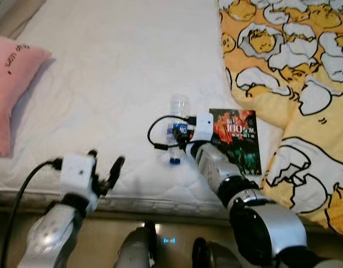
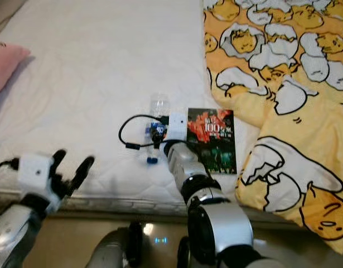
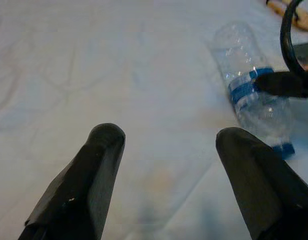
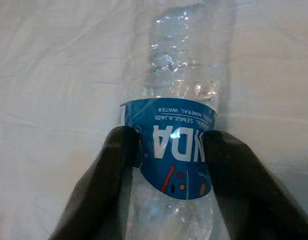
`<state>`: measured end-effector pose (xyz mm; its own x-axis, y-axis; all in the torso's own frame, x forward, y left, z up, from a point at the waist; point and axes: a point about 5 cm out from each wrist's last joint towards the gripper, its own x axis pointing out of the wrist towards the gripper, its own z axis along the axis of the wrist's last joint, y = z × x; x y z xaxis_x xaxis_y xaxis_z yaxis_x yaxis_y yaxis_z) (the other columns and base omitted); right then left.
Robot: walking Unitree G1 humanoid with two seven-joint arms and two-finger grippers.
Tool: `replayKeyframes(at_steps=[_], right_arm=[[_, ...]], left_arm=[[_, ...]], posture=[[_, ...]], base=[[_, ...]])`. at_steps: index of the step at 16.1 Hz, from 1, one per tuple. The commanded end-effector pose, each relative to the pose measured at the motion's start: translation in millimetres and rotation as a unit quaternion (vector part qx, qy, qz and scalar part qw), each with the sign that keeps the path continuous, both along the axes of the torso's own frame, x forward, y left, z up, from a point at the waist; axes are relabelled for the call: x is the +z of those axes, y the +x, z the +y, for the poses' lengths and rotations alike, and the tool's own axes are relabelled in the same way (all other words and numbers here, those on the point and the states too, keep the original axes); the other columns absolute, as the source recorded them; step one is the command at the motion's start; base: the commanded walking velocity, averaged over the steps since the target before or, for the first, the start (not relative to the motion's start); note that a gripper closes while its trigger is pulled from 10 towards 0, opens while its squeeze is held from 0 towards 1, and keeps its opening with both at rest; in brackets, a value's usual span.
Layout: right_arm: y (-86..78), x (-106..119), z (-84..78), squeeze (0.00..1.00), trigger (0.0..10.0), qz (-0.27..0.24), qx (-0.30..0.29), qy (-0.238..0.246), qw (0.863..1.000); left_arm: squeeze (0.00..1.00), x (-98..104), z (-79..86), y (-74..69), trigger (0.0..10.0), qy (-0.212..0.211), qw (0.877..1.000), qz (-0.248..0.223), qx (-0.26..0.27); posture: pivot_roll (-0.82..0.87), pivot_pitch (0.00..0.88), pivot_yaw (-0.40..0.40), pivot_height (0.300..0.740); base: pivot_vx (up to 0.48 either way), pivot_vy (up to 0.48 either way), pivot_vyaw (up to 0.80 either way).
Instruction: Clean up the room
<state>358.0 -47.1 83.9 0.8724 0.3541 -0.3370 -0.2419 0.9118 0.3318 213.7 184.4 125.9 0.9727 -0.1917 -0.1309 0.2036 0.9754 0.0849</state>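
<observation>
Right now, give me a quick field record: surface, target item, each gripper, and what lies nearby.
surface: white mattress
target: clear plastic bottle with blue label, lying on its side
right gripper: fingers on both sides of the bottle at its label
left gripper: open, over the mattress's near edge, holding nothing
nearby: book beside the bottle; yellow blanket to the right; pink pillow at far left

On the bottle's blue label (image 4: pixel 175 150) we read, upside down, "MINERAL WATER" over large letters "NDA". On the book cover (image 1: pixel 236 139) we read "100%". The pink pillow's (image 1: pixel 12 84) dark writing stays illegible.
</observation>
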Motion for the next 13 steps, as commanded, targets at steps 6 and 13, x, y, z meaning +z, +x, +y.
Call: replayKeyframes(at_steps=[6, 13], right_arm=[[25.7, 55.5, -15.7, 0.0, 0.0, -0.123, -0.018, 0.039, 0.991], [19.3, 49.5, -56.6, 0.0, 10.0, -0.168, -0.05, -0.055, 0.983]], left_arm=[[0.0, -8.5, -24.9, 38.4, 10.0, -0.026, 0.999, -0.018, -0.031], [0.0, -15.3, -34.6, 62.7, 10.0, -0.044, 0.998, -0.027, -0.033]], posture=[[0.07, 0.063, 0.022, 0.74], [0.01, 0.002, 0.036, 0.74]], base=[[0.0, 0.0, 0.0], [0.0, 0.0, 0.0]])
